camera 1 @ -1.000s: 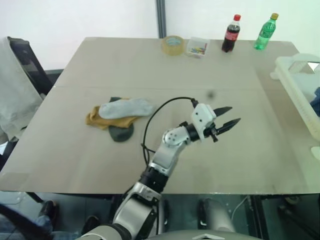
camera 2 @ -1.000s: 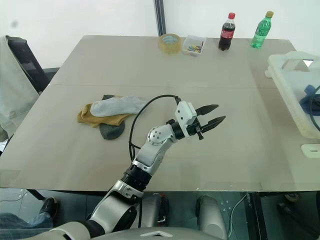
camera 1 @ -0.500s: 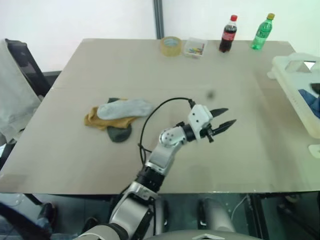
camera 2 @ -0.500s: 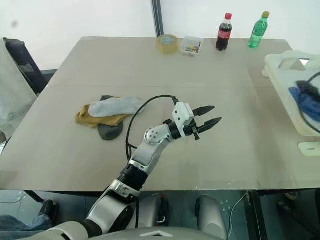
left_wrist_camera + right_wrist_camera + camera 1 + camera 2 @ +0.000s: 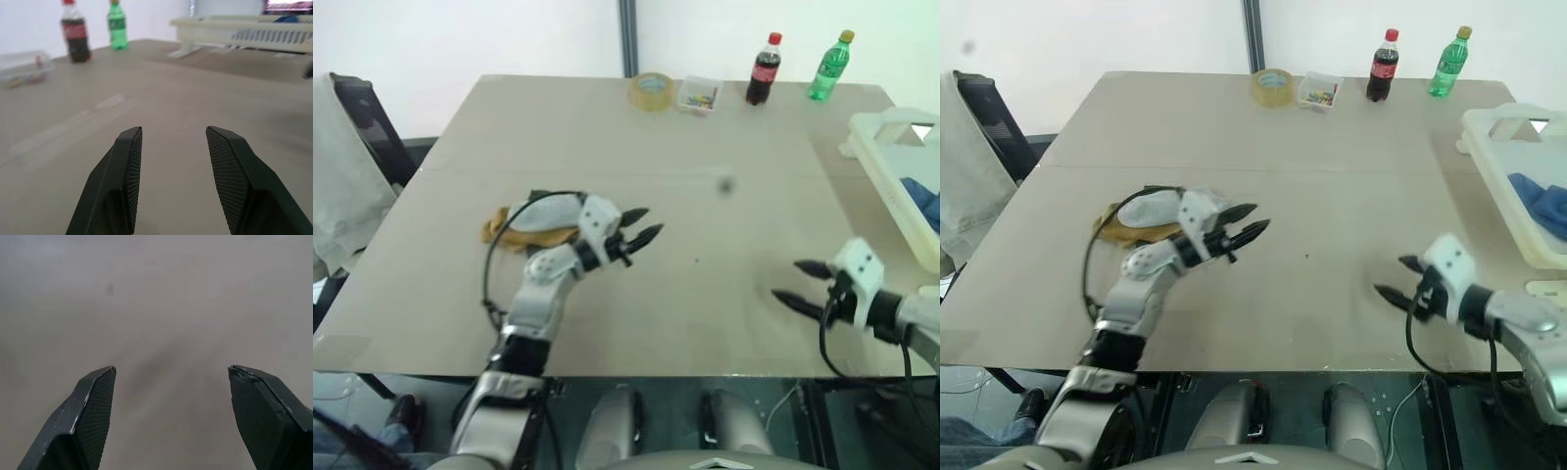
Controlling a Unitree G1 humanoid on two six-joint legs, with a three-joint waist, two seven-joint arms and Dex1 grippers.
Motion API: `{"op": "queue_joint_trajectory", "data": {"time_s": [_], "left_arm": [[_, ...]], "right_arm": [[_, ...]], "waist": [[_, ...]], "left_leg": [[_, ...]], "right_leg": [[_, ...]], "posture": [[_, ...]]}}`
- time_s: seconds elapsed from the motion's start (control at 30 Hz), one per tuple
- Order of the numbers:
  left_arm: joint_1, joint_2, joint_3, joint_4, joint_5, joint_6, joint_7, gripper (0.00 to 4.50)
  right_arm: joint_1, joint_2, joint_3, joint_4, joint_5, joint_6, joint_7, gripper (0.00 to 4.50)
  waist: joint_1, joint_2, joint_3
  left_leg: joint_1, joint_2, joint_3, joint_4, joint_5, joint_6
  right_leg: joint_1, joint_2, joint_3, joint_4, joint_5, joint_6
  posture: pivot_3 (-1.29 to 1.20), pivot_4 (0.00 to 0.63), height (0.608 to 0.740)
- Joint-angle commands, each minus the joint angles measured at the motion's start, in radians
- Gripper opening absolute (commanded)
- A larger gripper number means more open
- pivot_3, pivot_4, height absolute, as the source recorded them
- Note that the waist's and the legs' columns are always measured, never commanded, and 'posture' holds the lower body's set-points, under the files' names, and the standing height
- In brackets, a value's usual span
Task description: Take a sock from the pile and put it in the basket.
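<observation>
In the left eye view, the sock (image 5: 928, 203) lies as a blue heap inside the basket (image 5: 891, 186); soft, light knit, it looks best pinched at a raised fold. The pile (image 5: 533, 223) sits well apart from the basket, beside the left pincer (image 5: 637, 225), fingers apart and empty. The right pincer (image 5: 801, 284), near the basket, gapes wide and empty.

The left wrist view shows blue cloth above the basket's rim.

I'm looking at a beige table (image 5: 636, 147) with the pile (image 5: 533, 220) of socks at about nine o'clock. At twelve o'clock sit a tape roll (image 5: 652, 90), a small clear box (image 5: 699, 95), a cola bottle (image 5: 764, 69) and a green bottle (image 5: 829, 65). The basket (image 5: 886, 162) rests at three o'clock.
</observation>
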Motion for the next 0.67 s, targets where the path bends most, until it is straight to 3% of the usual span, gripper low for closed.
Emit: {"op": "queue_joint_trajectory", "data": {"time_s": [0.03, 0.17, 0.3, 0.5, 0.67], "left_arm": [[0.104, 0.048, 0.011, -0.121, -0.006, 0.035, -0.007, 2.25], [0.393, 0.142, 0.087, -0.405, -0.104, 0.152, -0.020, 2.25], [0.556, 0.167, 0.129, -0.528, -0.111, 0.172, 0.021, 2.25], [0.697, 0.153, 0.183, -0.644, -0.120, 0.179, 0.083, 2.25], [0.726, 0.157, 0.206, -0.661, -0.122, 0.167, 0.088, 2.25]], "right_arm": [[0.040, 0.017, -0.061, 0.018, -0.001, -0.168, 0.068, 3.73], [0.099, 0.061, -0.141, 0.019, 0.080, -0.230, 0.120, 3.73], [0.143, 0.080, -0.179, 0.012, 0.119, -0.247, 0.150, 3.73], [0.192, 0.058, -0.205, 0.042, 0.125, -0.256, 0.193, 3.73], [0.215, 0.063, -0.224, 0.032, 0.146, -0.242, 0.192, 3.73]], "waist": [[0.000, 0.000, 0.000], [-0.006, -0.001, 0.001], [0.001, -0.001, 0.001], [0.002, -0.001, 0.000], [0.001, -0.001, 0.000]], "left_leg": [[0.000, 0.000, 0.001, 0.000, 0.000, 0.000], [0.002, 0.003, 0.000, 0.000, 0.000, 0.000], [0.002, 0.005, 0.001, -0.001, 0.000, -0.001], [0.002, 0.004, 0.001, 0.001, 0.000, -0.001], [0.001, 0.004, 0.002, 0.000, 0.000, -0.001]], "right_leg": [[0.000, 0.000, 0.000, 0.000, 0.000, 0.000], [0.001, 0.000, 0.000, 0.001, 0.000, -0.001], [0.000, 0.000, 0.001, 0.001, -0.002, -0.005], [-0.001, -0.003, 0.000, 0.001, -0.004, -0.002], [-0.002, -0.002, 0.001, 0.001, -0.002, -0.006]], "posture": [[0.00, 0.150, 0.740], [0.00, 0.150, 0.740], [0.00, 0.150, 0.740], [0.00, 0.150, 0.740], [0.00, 0.150, 0.740]]}}
